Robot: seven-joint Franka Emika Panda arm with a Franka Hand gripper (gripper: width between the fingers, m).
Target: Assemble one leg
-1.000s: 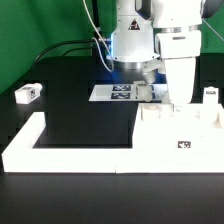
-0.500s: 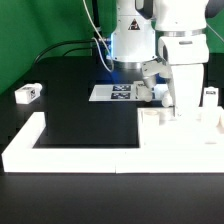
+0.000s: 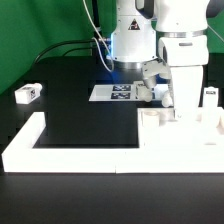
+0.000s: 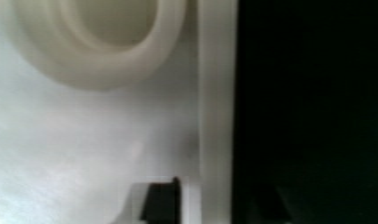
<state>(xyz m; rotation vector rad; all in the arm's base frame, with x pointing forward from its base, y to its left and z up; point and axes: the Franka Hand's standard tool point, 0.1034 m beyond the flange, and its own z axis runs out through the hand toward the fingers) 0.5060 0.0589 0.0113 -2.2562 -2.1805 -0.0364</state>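
Observation:
The white square tabletop (image 3: 186, 131) lies at the exterior view's right, inside the corner of the white frame. My gripper (image 3: 172, 108) is down at its far edge, fingertips hidden behind the hand. In the wrist view the gripper (image 4: 221, 200) straddles the tabletop's edge (image 4: 216, 110). One finger (image 4: 161, 200) is over the white surface; the other is barely visible against the black table. Small gaps show on both sides of the edge, but the jaws are nearly closed. A round recess (image 4: 115, 40) in the tabletop shows ahead. A white leg-like part (image 3: 210, 96) stands behind the tabletop.
The white L-shaped frame (image 3: 24, 141) runs along the front and left of the black table. The marker board (image 3: 117, 92) lies behind at the robot's base. A small white tagged part (image 3: 27, 93) lies at the exterior view's far left.
Between one second and half a second ago the hand moved a little sideways and turned slightly. Since then nothing has visibly moved.

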